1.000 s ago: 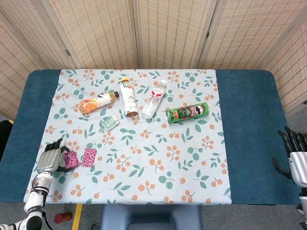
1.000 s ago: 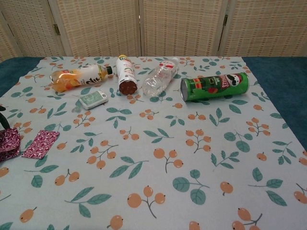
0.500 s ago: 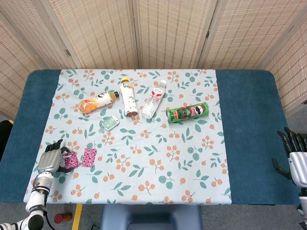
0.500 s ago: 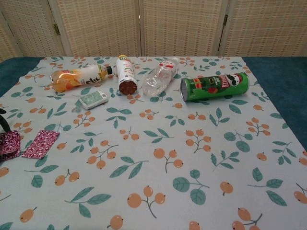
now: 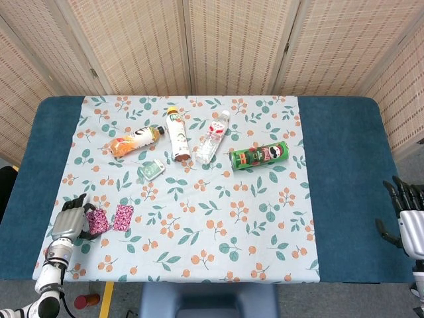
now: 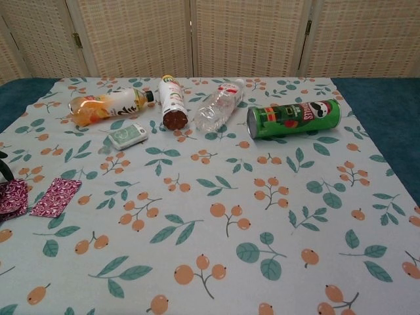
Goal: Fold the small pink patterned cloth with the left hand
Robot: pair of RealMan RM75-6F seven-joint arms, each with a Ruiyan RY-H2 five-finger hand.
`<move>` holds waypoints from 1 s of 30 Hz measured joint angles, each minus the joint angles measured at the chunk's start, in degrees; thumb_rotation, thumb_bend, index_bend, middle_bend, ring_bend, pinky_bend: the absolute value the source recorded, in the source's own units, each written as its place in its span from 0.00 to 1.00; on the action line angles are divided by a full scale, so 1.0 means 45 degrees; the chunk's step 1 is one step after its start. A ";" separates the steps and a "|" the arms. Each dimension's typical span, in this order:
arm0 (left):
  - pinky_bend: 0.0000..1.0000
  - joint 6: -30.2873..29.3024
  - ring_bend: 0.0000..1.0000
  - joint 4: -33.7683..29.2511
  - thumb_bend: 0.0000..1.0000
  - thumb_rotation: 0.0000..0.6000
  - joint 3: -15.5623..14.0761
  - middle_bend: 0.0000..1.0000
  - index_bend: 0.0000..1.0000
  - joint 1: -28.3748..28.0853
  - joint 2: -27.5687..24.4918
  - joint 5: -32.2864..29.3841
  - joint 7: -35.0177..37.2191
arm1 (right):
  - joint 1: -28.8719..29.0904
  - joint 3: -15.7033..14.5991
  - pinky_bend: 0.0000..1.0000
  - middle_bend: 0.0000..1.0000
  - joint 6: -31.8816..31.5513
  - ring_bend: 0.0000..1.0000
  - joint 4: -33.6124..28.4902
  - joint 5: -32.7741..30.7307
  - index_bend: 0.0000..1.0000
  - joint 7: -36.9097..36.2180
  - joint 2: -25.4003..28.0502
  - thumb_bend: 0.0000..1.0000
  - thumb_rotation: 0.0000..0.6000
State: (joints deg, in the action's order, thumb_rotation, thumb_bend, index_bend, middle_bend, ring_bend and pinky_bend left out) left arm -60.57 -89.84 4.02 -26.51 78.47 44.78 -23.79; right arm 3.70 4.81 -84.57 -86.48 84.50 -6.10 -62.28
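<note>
Head view shows the pink patterned cloth near the surface's front-left corner, its left part lying between the open fingers and thumb of the left robot hand. Farther back lie a small packet, three bottles and a green can. Right robot hand rests apart, fingers spread, holding nothing.

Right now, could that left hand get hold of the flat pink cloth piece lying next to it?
Probably yes. The left hand is open around one part of the pink patterned cloth, and the flat part lies just beside it on the tablecloth with nothing between them.
</note>
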 measured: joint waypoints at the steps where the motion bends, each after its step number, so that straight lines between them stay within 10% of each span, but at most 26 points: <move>1: 0.00 0.0018 0.00 0.0001 0.22 1.00 -0.0001 0.00 0.29 0.0000 -0.0001 -0.0010 0.0000 | 0.0000 -0.0001 0.00 0.00 0.0000 0.00 0.0001 0.0000 0.00 -0.0003 -0.0001 0.42 1.00; 30: 0.00 -0.0164 0.00 -0.0581 0.22 1.00 -0.0173 0.00 0.26 -0.0029 -0.0193 0.1733 0.0154 | -0.0094 -0.0020 0.00 0.00 -0.0185 0.00 0.0014 0.0055 0.00 -0.0070 0.0050 0.42 1.00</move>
State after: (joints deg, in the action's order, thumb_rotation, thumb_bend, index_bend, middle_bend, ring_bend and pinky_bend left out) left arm -61.30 -92.45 3.24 -26.64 77.60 52.58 -23.10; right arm 3.28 4.72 -85.40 -86.42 84.75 -6.42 -62.06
